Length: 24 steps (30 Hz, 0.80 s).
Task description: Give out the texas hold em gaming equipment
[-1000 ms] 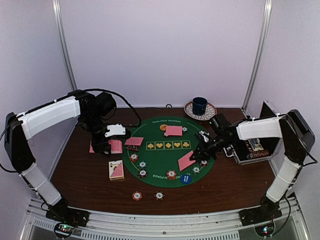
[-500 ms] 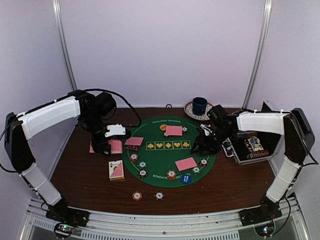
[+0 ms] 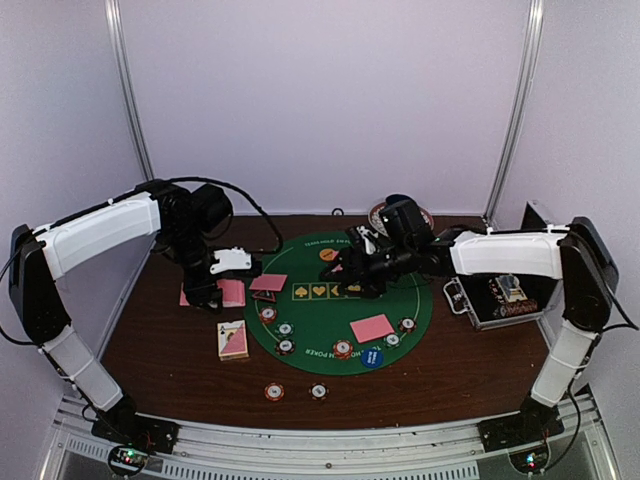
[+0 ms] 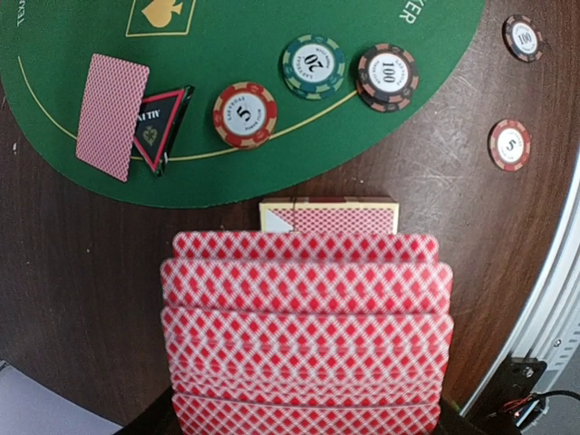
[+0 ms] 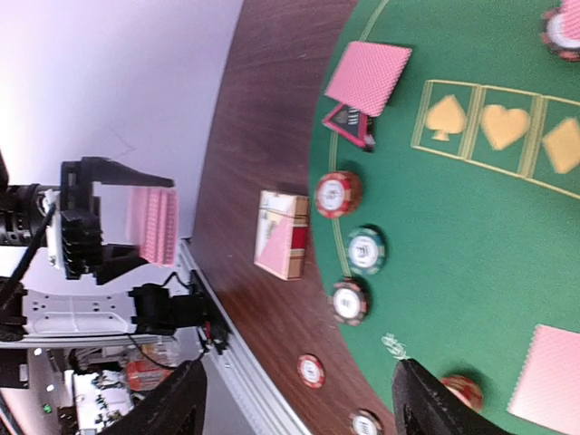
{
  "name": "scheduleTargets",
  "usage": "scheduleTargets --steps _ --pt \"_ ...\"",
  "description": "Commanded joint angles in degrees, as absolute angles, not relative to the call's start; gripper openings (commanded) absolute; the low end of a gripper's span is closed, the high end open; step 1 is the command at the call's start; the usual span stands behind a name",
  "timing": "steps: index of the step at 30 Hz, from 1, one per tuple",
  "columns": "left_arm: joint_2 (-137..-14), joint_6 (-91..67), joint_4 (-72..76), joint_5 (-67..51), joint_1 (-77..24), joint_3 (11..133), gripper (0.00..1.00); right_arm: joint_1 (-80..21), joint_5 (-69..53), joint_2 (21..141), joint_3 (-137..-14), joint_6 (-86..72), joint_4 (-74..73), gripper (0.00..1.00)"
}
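Note:
My left gripper (image 3: 215,290) is shut on a fanned stack of pink-backed playing cards (image 4: 306,335), held above the table left of the green mat (image 3: 320,310). My right gripper (image 5: 299,408) hangs open and empty over the far middle of the mat (image 3: 355,270). Single cards lie face down at the mat's left (image 3: 268,283) and right (image 3: 372,328). A black red-edged triangle marker (image 4: 161,125) rests beside the left card. Poker chips (image 4: 245,114) line the mat's near edge, and a blue button disc (image 3: 372,357) lies there too.
A card box (image 3: 233,340) lies on the wood below the left gripper. Two chips (image 3: 274,392) sit off the mat near the front. An open black case (image 3: 500,300) stands at the right. A patterned saucer (image 3: 374,213) peeks out behind the right wrist.
My right gripper opened and let go of a card, which now lies flat on the mat's right. It then swung left toward the mat's far middle. The left arm stayed still.

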<state>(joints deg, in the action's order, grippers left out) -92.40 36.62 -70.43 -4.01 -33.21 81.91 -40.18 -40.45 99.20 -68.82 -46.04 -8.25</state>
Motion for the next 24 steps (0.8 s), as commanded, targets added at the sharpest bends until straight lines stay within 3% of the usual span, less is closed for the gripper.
scheduleTargets --steps 1,8,24 --pt "-91.6 35.7 -70.3 -5.3 -33.1 84.0 0.0 -44.9 -43.8 105.9 -72.4 -58.9 11.4 0.74" --pt "-91.9 35.4 -70.3 -5.2 -33.1 84.7 0.0 -49.9 -43.8 115.2 -76.7 -67.4 24.4 0.76" --pt "-91.9 35.3 -70.3 -5.0 -33.1 85.2 0.0 -54.3 -44.1 129.8 -92.2 -73.9 30.0 0.84"
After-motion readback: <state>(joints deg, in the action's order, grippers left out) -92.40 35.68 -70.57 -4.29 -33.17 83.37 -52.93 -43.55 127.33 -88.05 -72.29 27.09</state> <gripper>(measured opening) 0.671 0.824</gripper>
